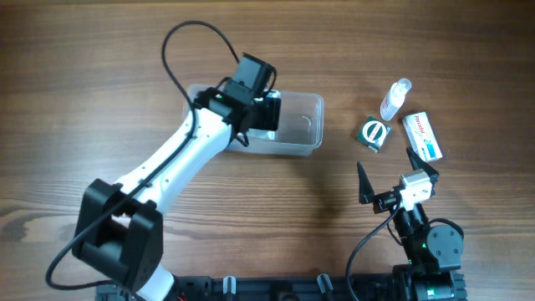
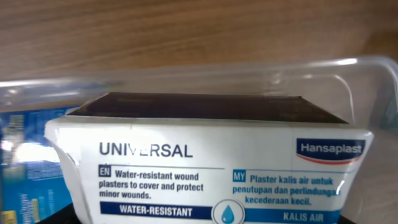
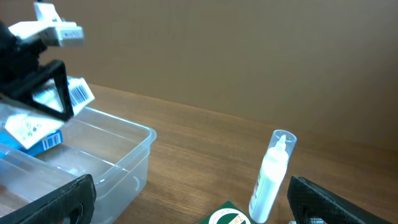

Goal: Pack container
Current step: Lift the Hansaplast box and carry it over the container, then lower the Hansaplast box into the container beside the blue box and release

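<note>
The container (image 1: 305,124) is a clear plastic tub at the table's middle back; its rim (image 2: 261,67) shows behind the box in the left wrist view, and it also shows in the right wrist view (image 3: 121,158). My left gripper (image 1: 266,110) hangs over the container's left half, shut on a white and blue Hansaplast plaster box (image 2: 211,162). The right wrist view shows that box (image 3: 43,118) tilted between the black fingers, its lower end dipping into the tub. My right gripper (image 1: 389,186) stands wide open at the front right, with nothing in it.
To the right of the container lie a small clear bottle (image 1: 395,99), a green box (image 1: 375,133) and a white and blue box (image 1: 423,136). The bottle (image 3: 270,177) and the green box (image 3: 227,218) lie just ahead of my right fingers.
</note>
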Tool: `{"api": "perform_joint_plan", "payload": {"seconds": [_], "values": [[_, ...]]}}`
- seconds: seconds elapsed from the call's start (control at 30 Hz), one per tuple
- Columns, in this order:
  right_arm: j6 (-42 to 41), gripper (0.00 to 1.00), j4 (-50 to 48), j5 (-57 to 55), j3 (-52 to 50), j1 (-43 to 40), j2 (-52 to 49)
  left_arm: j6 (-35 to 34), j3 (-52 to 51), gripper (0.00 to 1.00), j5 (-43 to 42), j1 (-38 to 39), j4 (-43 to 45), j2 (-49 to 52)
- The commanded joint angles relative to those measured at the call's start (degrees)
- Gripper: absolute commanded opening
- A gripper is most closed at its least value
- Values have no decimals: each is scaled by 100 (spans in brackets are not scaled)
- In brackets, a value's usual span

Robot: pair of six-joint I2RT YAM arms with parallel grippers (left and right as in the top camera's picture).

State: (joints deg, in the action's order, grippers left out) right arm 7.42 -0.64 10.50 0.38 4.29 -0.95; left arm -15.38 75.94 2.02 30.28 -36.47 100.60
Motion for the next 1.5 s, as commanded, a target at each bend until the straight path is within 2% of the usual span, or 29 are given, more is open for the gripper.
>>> {"api": "perform_joint_plan", "payload": {"seconds": [0.0,0.13,0.33,1.03,1.47], "values": [[55,100,-22,79,-9,-24,15,-50,116,73,44,59,-37,289],[55,100,-22,76,-9,-24,15,-48,116,73,452,57,-151,337],[55,100,-22,79,-9,-24,15,-31,116,70,452,59,-188,345],[52,100,-22,79,-9,-24,15,13,109,71,662,57,-175,643],[52,100,-22,79,-9,-24,15,13,87,76,667,57,-212,905]]}}
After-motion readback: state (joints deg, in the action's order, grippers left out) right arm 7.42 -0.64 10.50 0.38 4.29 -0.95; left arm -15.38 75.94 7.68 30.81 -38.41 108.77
